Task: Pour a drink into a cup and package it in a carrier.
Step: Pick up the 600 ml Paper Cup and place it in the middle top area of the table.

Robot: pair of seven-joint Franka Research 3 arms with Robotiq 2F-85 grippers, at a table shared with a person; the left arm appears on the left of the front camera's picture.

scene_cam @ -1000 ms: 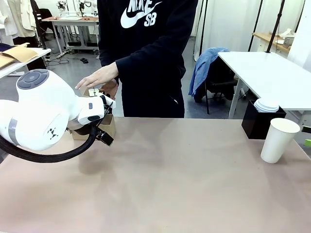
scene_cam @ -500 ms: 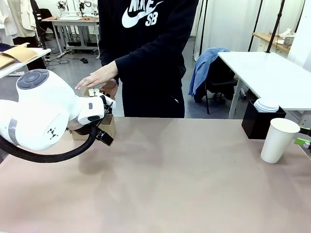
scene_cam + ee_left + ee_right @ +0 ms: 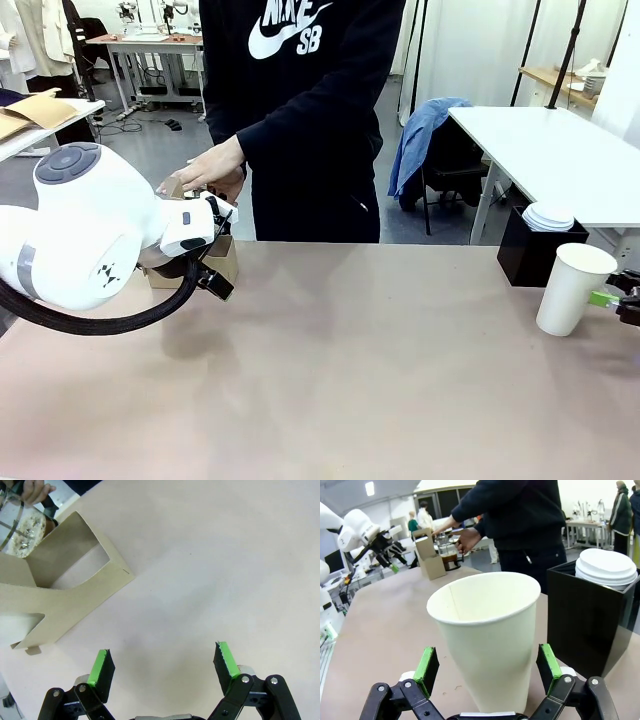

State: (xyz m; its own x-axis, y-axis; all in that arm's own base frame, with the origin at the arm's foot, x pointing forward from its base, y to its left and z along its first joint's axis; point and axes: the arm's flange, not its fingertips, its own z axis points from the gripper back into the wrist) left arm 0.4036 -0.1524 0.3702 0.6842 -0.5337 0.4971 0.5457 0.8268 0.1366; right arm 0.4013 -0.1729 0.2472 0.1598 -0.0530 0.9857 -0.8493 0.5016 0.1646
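Your right gripper (image 3: 487, 664) had its fingers spread as wide as they go and held nothing. The white paper cup (image 3: 485, 625) stood dead ahead of them, centred on the gap, with one green pad off either flank and neither touching its wall. I couldn't tell whether the cup had already passed between the tips or sat just beyond them.

The cup's long axis ran straight up from the table, open mouth on top and narrow end down. Your fingers came at it level, so they lay square across that axis. That is the relation a side grip would need. The black box (image 3: 590, 615) of lids (image 3: 606, 567) stood just beside the cup, off one finger's outer side, so any drift that way risked a bump.

Your left gripper (image 3: 162, 662) was also fully open and empty, above bare table, well apart from the cup. The cardboard carrier (image 3: 60, 595) lay beyond one of its fingers, where a person's hand (image 3: 205, 165) held the glass jug (image 3: 22, 525). For the cup, your right arm was plainly the nearer.
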